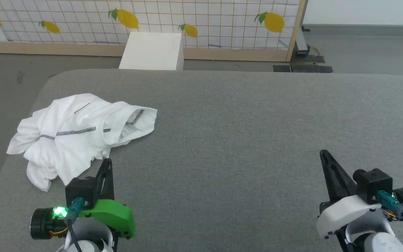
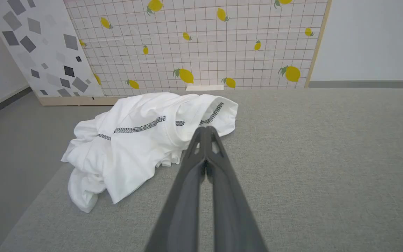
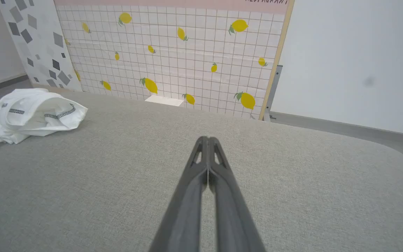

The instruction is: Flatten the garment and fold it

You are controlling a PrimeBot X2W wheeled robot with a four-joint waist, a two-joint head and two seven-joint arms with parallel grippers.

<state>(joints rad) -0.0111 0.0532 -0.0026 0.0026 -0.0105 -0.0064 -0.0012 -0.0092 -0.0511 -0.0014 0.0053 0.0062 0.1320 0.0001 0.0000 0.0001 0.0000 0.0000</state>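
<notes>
In the head view the garment (image 1: 79,136) lies crumpled in a heap at the far left of the grey padded table (image 1: 240,140), close to its left edge, while the left gripper (image 1: 107,161) sits just beside the heap's near edge and the right gripper (image 1: 324,154) sits well apart on the bare right side; both have their jaws together and hold nothing. The step in hand looks like the first reach, and to do it well the left jaws need to part before they meet the cloth, take one outer layer at an edge or corner and not a bunched fold, and draw the shirt toward the middle, where there is room to spread it and the right arm can reach it. In the left wrist view the closed fingers point at the heap's right side, where a rounded, open-looking fold trimmed with dark zigzag stitching faces the camera; I cannot tell whether it is a cuff, hem or neck. The fabric is white, soft and deeply wrinkled, with a stitched seam running across it. In the right wrist view the heap sits far off at the left edge, beyond closed fingers aimed at bare table.
</notes>
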